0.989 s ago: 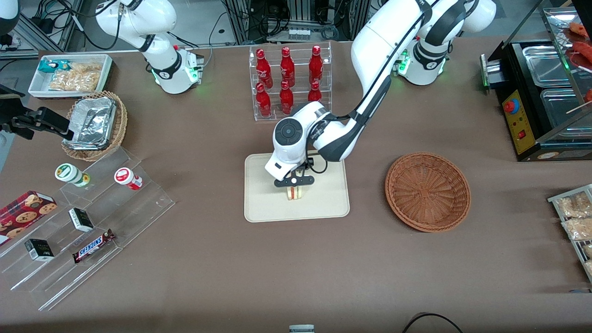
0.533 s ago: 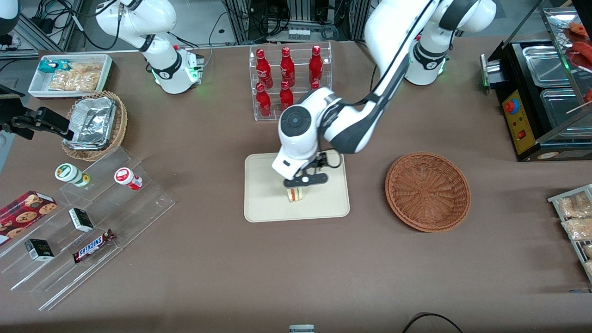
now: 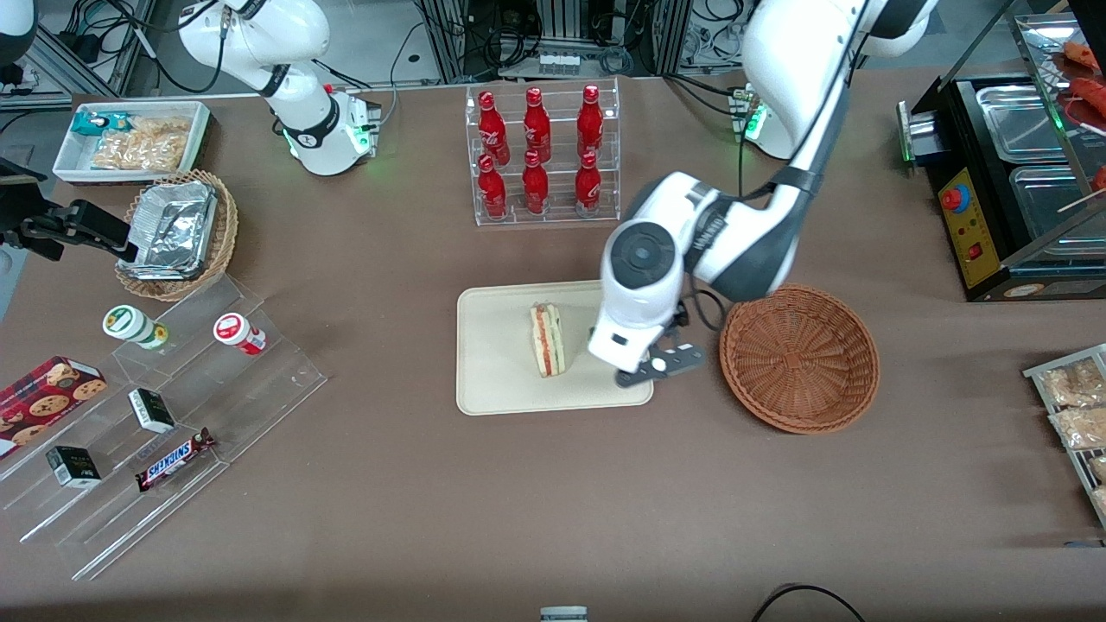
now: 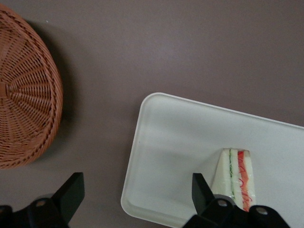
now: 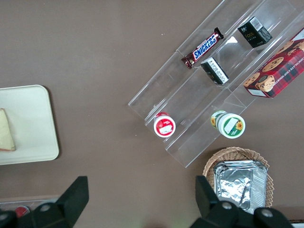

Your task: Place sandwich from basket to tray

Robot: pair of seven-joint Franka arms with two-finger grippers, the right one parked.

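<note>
Your left gripper (image 3: pixel 658 369) hangs with its black fingers (image 4: pixel 71 190) spread wide and holding nothing, above the flat cream-beige rectangular tray's (image 3: pixel 501 380) edge nearest the round reddish-brown woven wicker basket (image 3: pixel 800 358). You can read "SNICKERS" on the brown candy bar (image 3: pixel 175 460) lying on the clear acrylic stepped rack (image 3: pixel 173 432) toward the parked arm's end of the table. The triangular sandwich of pale bread with red and green filling (image 3: pixel 548 339) lies on the tray, mid-table, apart from the fingers.
</note>
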